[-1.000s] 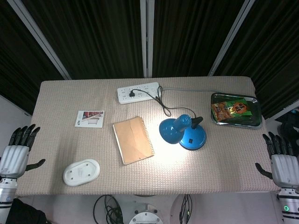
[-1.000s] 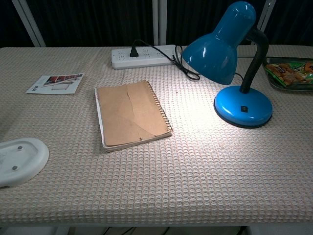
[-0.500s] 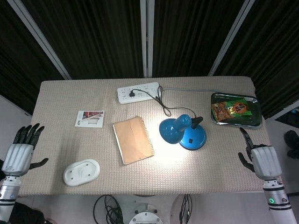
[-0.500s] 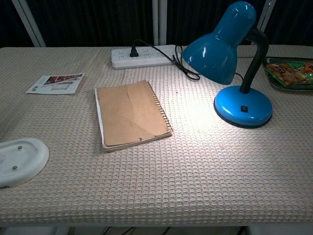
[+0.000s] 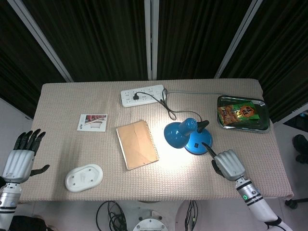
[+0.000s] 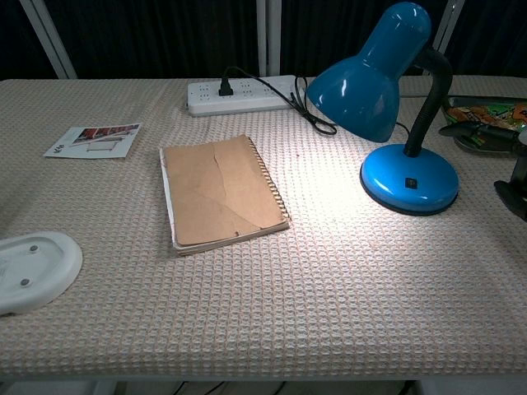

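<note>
A lit blue desk lamp stands right of centre, its base [image 5: 198,143] [image 6: 409,178] under the bent shade [image 5: 175,134] [image 6: 370,74]. My right hand [image 5: 226,163] [image 6: 519,177] hovers just right of the base and holds nothing. One finger [image 5: 206,147] [image 6: 473,129] stretches toward the base's right edge, and the others look curled in. Whether it touches the base I cannot tell. My left hand [image 5: 19,159] hangs off the table's left edge, fingers spread and empty. It does not show in the chest view.
A brown spiral notebook [image 5: 137,144] [image 6: 221,193] lies left of the lamp. Behind it are the white power strip [image 5: 142,95] [image 6: 239,95] and the lamp's cord. A card [image 5: 92,121], a white oval dish [image 5: 84,177] and a metal tray [image 5: 243,129] of snack packets also lie on the table.
My right hand has swung in from beyond the table's right edge to beside the lamp base, curling into a pointing pose. The left hand has barely shifted.
</note>
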You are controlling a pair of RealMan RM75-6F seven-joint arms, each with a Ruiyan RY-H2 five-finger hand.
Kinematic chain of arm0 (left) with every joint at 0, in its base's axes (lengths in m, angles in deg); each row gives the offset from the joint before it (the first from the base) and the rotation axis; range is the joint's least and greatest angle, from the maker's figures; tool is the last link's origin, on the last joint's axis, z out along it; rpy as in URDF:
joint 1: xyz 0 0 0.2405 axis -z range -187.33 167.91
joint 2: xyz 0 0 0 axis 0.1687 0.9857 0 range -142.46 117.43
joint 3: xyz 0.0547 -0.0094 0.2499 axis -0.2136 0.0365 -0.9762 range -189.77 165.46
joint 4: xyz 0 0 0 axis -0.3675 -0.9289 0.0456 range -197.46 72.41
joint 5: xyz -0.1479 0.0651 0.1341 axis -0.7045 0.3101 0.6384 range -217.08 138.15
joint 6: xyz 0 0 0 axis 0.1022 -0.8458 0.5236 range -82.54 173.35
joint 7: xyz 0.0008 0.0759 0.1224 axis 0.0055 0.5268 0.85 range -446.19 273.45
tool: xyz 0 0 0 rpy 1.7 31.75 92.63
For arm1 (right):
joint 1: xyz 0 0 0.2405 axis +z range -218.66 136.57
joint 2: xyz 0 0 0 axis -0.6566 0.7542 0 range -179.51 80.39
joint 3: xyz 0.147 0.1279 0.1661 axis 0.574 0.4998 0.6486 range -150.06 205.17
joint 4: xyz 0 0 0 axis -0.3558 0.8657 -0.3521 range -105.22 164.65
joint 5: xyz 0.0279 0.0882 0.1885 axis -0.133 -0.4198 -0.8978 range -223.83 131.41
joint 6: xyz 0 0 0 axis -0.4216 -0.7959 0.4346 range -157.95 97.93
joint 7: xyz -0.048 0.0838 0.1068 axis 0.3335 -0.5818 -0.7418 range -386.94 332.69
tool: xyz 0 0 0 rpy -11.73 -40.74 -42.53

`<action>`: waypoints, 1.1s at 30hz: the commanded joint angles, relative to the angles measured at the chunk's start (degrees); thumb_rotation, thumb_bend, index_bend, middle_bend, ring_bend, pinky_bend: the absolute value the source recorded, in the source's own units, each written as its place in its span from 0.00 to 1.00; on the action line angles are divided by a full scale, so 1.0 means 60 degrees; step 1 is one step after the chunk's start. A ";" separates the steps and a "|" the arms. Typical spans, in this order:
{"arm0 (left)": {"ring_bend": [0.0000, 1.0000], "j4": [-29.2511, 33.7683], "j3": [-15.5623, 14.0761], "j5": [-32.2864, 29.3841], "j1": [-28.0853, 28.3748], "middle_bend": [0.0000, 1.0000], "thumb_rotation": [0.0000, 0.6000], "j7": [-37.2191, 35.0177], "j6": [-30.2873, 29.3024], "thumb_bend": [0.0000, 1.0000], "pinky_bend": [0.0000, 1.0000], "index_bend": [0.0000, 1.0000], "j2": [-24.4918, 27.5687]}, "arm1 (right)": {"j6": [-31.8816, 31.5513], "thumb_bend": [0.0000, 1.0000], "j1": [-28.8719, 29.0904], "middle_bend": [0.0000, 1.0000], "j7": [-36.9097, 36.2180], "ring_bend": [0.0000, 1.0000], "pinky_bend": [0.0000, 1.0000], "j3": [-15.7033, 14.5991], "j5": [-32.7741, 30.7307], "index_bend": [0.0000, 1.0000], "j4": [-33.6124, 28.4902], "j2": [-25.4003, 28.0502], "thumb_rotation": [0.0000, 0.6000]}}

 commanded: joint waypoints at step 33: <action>0.00 -0.0154 0.0022 -0.0083 0.0067 0.00 1.00 -0.0320 0.0154 0.00 0.00 0.00 -0.0005 | 0.1739 0.62 0.1107 1.00 0.0954 1.00 1.00 -0.0017 -0.2524 0.00 0.0626 -0.0745 1.00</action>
